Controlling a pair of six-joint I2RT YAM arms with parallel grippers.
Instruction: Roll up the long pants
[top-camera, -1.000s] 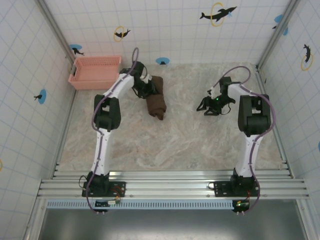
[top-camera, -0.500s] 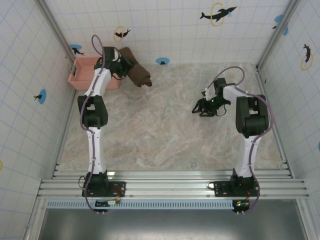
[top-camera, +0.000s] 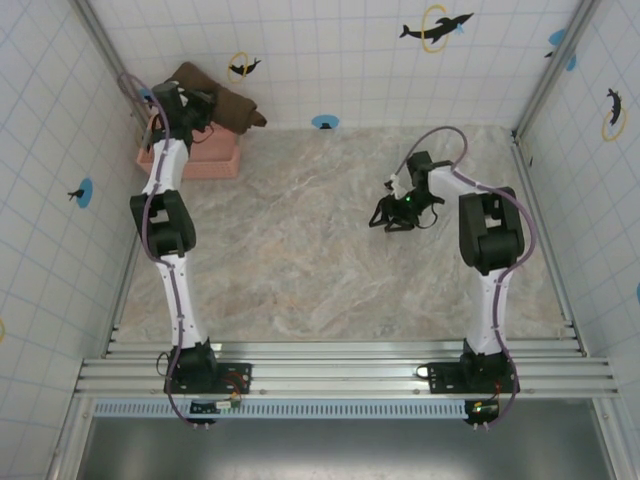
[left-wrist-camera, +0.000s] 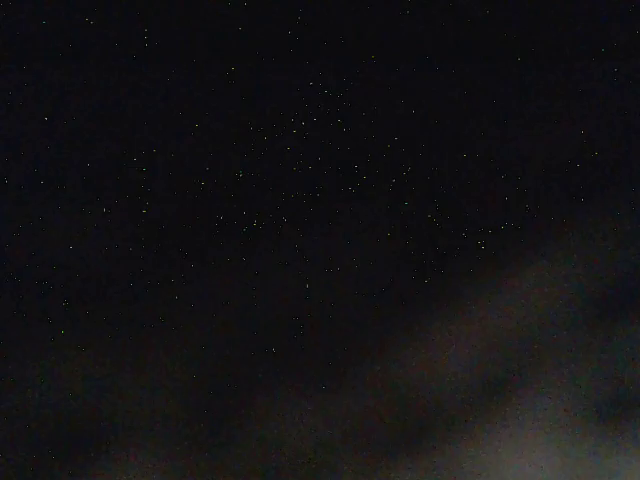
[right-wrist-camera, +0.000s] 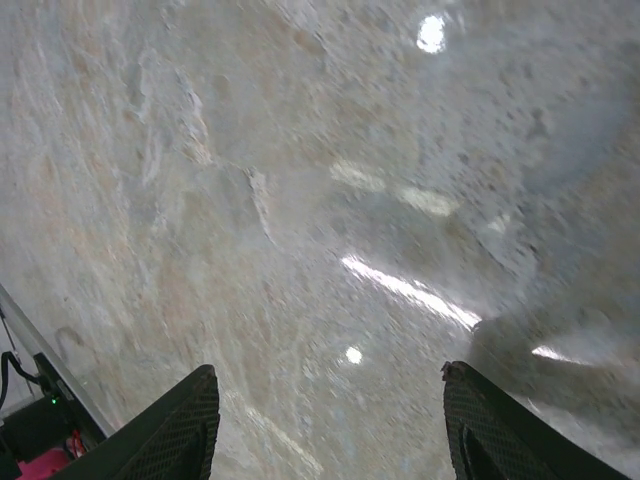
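Top view: the left arm reaches to the far left corner of the table (top-camera: 300, 260). The left gripper (top-camera: 203, 102) is clamped on the long pants (top-camera: 228, 98), a dark brown rolled bundle. The bundle is lifted off the table, in front of the white tiled wall (top-camera: 340, 60). It hangs over the far edge of a pink basket (top-camera: 210, 165) that sits in that corner. One end of the bundle sticks out to the right, past the basket. The right gripper (top-camera: 392, 215) hangs low over bare marble tabletop right of the middle, well apart from the pants. Its fingers are spread and hold nothing.

Left wrist view: the picture is almost wholly black, with only a dim grey smudge in the lower right corner. Nothing can be made out there, and the fingers cannot be told from the dark.

Right wrist view: the right gripper (right-wrist-camera: 328, 372) looks down on the glossy marble table (right-wrist-camera: 300, 200), which shows bright reflections of lamps. Its two black fingers (right-wrist-camera: 185, 430) stand wide apart at the bottom corners, with only bare tabletop between them.
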